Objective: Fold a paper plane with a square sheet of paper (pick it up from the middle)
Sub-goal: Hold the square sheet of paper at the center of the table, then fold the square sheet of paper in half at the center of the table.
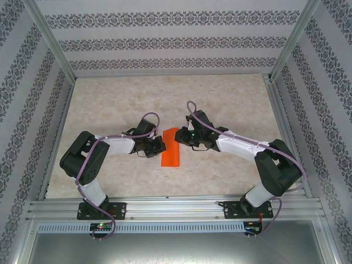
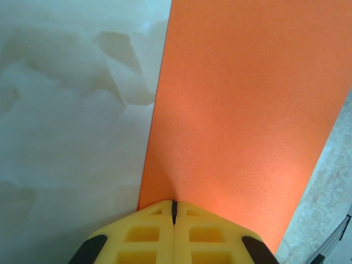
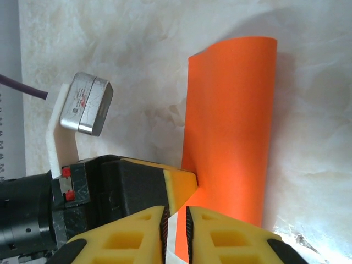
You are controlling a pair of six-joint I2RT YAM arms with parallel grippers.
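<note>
My left end effector point(image 2: 174, 204) pinches the square sheet of paper point(image 1: 170, 149), long axis near-to-far between the 2 arms; my right end effector point(image 3: 175, 212), jaws barely apart, straddles its opposite edge.

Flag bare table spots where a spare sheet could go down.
Crowded: centre, where left gripper and right gripper meet at the orange sheet. Free: the wide far strip of table between them and the back wall; the near strip between sheet and front rail.
</note>
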